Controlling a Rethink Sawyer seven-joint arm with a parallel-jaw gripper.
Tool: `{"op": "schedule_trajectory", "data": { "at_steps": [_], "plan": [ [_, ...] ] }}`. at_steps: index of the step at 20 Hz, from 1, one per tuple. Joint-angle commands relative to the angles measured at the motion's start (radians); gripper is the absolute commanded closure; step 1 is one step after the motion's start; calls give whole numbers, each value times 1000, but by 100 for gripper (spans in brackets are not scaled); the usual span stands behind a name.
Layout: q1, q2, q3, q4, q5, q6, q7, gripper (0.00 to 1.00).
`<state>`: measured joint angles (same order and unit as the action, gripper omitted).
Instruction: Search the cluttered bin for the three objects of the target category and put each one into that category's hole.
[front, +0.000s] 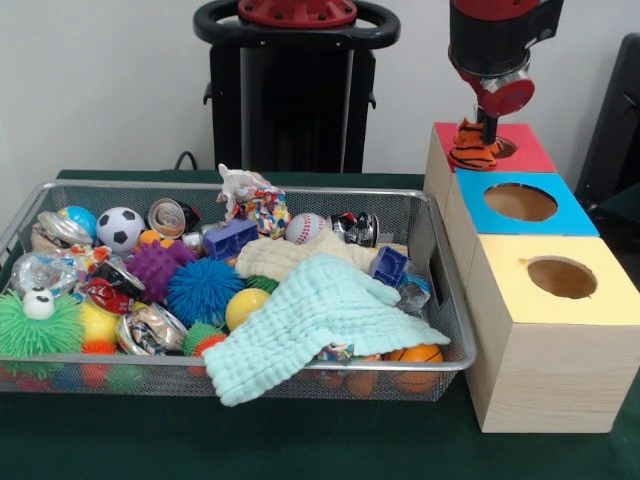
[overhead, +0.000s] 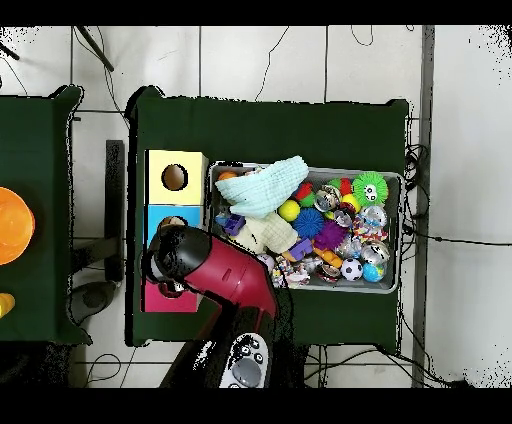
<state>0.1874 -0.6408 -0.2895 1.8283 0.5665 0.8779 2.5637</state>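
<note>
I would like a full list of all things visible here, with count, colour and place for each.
bin: one, silver mesh, on the green table, beside the boxes.
cloth: one, pale mint, draped over the bin's near rim.
spiky balls: several, blue, purple, green, in the bin.
soccer ball: one, black and white, bin's far side.
baseball: one, white, bin's far side.
crushed cans: several, silver, in the bin.
boxes: three, wooden, tops red, blue, yellow, in a row.
holes: three, one in each box top.
tiger toy: one, orange with black stripes, at the red top's hole.
tool: one, red and black, above the tiger toy.
</note>
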Motion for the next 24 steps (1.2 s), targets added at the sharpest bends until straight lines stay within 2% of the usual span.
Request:
{"op": "schedule_trajectory", "data": {
  "at_steps": [1,7,20,22,23,24],
  "plan": [
    [3,52,110,-10,92,-44,235,100],
    [20,13,116,50,133,-21,227,100],
    [40,-50,100,100,154,68,227,100],
    [42,-74,101,117,137,118,214,100],
    [37,-102,103,138,110,189,191,100],
    [42,-112,97,149,105,191,190,100]
  ]
}}
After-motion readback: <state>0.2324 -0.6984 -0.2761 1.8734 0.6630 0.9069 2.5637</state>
